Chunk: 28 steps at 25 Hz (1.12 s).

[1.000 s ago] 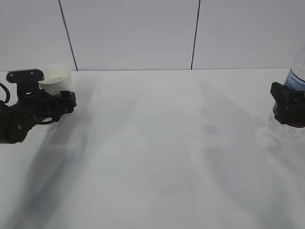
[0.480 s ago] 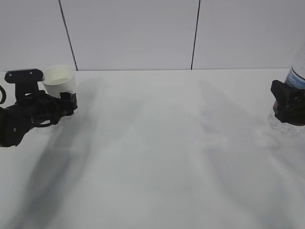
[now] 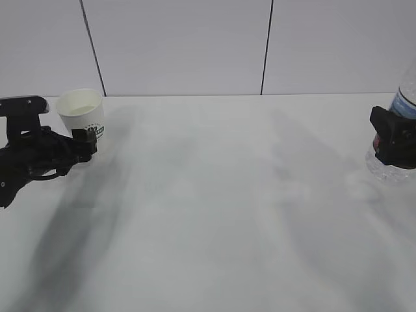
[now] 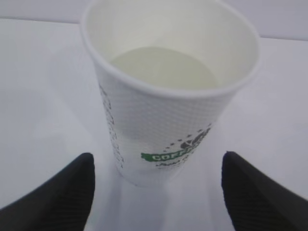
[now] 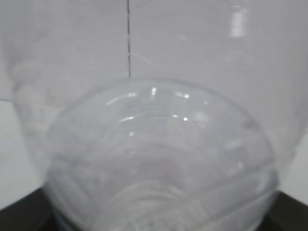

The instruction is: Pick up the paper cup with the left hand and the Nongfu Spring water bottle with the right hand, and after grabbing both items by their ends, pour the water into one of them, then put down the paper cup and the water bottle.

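Left gripper (image 4: 156,192) jaws stood apart, one black finger (image 4: 57,192) on each side of the small white dimpled paper cup (image 4: 166,91), not touching it. Cup stood upright at the far left of the white table (image 3: 214,208), liquid inside. Right gripper (image 3: 395,144) jaws were clamped round the lower body of the clear plastic water bottle (image 5: 159,159), upright at the far right edge.

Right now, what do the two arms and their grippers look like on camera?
Both are matte black. The left arm is chunky, with a flat bracket on top and looped black cables; the left gripper has two tapered fingers with finely ribbed pads. The right gripper shows only as a blocky black shape, without visible markings.
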### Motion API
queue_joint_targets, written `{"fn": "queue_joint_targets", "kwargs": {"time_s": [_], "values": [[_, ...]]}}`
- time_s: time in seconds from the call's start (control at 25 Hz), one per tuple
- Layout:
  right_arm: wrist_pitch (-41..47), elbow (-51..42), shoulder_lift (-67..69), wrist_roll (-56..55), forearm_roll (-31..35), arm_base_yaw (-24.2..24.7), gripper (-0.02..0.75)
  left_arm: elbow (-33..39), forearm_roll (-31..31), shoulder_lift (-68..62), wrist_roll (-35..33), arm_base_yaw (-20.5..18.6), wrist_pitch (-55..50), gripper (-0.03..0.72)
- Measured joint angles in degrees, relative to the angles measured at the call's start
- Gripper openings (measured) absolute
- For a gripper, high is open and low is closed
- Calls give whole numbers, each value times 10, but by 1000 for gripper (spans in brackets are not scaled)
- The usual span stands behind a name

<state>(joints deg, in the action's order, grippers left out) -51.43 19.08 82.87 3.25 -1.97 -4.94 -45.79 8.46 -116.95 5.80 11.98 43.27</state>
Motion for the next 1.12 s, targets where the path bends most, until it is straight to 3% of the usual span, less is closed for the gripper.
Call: {"fn": "queue_joint_targets", "kwargs": {"time_s": [0.48, 0.76, 1.12], "values": [[0, 0, 0, 0, 0, 0, 519, 70, 1, 72, 0, 0, 39, 594], [0, 0, 0, 0, 0, 0, 519, 149, -5, 84, 0, 0, 200, 592], [0, 0, 0, 0, 0, 0, 519, 239, -31, 119, 0, 0, 219, 591]]}}
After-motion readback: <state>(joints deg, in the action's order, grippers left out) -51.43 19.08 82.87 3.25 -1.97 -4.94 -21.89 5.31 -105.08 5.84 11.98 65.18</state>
